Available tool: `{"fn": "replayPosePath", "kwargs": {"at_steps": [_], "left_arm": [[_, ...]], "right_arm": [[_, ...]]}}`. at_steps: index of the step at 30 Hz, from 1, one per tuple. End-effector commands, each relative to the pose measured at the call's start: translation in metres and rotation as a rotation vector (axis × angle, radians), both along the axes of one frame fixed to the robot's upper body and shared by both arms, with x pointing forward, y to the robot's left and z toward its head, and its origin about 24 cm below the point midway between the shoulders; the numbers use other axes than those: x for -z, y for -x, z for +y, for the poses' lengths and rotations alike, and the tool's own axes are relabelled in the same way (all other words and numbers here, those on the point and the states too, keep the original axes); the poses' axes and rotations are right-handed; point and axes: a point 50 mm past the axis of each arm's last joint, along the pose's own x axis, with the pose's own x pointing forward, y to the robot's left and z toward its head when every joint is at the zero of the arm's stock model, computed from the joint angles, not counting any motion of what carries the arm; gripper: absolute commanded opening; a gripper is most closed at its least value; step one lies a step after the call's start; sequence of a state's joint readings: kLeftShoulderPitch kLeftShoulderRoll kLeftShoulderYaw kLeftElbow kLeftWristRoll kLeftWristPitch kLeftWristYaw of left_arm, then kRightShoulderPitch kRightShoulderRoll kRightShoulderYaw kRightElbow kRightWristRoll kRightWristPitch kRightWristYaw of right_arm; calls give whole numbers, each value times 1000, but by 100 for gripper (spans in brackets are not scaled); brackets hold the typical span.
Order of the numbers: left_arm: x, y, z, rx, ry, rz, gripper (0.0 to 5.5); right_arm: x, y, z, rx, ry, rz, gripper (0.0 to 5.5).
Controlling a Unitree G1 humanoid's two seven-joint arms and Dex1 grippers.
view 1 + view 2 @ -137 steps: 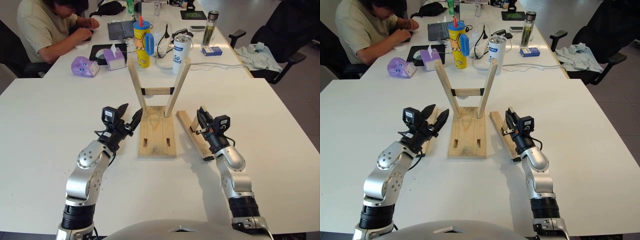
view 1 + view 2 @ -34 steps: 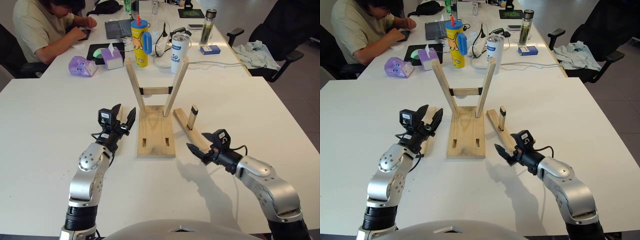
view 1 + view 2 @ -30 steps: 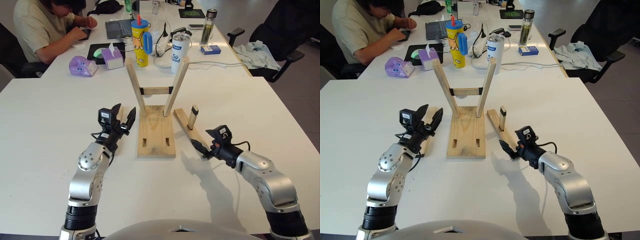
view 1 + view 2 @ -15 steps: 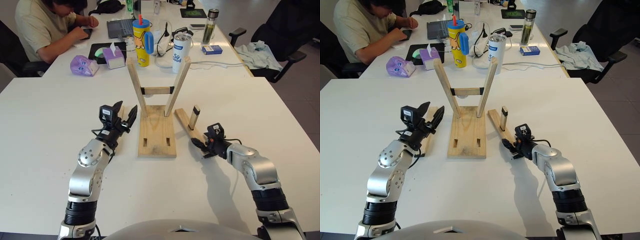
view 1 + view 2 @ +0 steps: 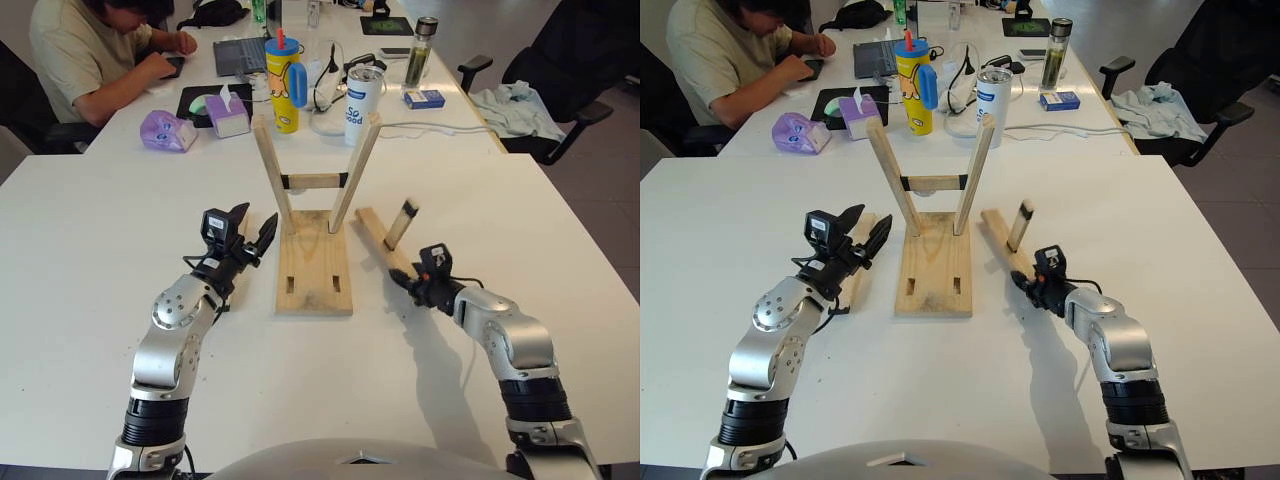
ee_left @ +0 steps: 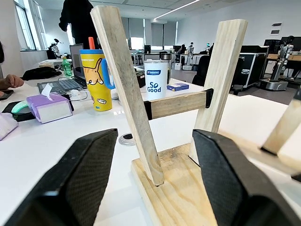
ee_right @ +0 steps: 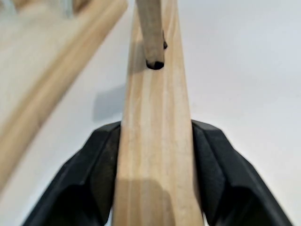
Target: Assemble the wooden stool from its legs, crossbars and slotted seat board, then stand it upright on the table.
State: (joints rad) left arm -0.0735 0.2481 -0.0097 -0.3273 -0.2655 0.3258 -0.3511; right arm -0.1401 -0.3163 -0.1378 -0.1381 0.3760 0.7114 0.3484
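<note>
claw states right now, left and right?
Left claw: open, holding nothing.
Right claw: closed on the loose leg.

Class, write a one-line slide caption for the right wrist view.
The right gripper grips a pale wooden stool leg that has a short wooden crossbar plugged into it.

Brightly and evenly lit from overhead. A thin, soft shadow along the near edge of the seat board (image 5: 314, 263) on the white table (image 5: 90, 250). Far behind the seat board, glowing ceiling strips (image 6: 181, 5) and washed-out windows (image 6: 137, 43). Wood pale and matte, table almost blown white.
</note>
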Motion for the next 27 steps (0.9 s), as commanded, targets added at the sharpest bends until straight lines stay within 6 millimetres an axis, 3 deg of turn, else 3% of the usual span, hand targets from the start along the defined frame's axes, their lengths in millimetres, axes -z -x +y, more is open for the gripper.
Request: {"fn": "replayPosePath", "kwargs": {"at_steps": [1,5,8,12,14,18,22,27], "left_arm": [[-2,-1,-1,78,27,46,296],[-13,0,-1,174,179,89,335],[-29,1,0,292,337,126,376],[-45,9,-3,504,469,211,434],[-53,16,-5,626,529,248,469],[-73,16,-9,778,623,272,470],[-84,9,-13,836,635,313,470],[-99,17,-17,938,649,316,470]], "right_arm": [[-52,-15,-25,95,-130,-295,205],[-84,-21,-32,18,-273,-405,205],[-117,-21,-24,-143,-469,-452,205],[-149,-4,-7,-480,-686,-374,205],[-150,12,-2,-663,-741,-290,205],[-136,32,8,-895,-753,-68,205],[-128,38,9,-987,-744,49,205],[-126,34,10,-1036,-735,86,205]]}}
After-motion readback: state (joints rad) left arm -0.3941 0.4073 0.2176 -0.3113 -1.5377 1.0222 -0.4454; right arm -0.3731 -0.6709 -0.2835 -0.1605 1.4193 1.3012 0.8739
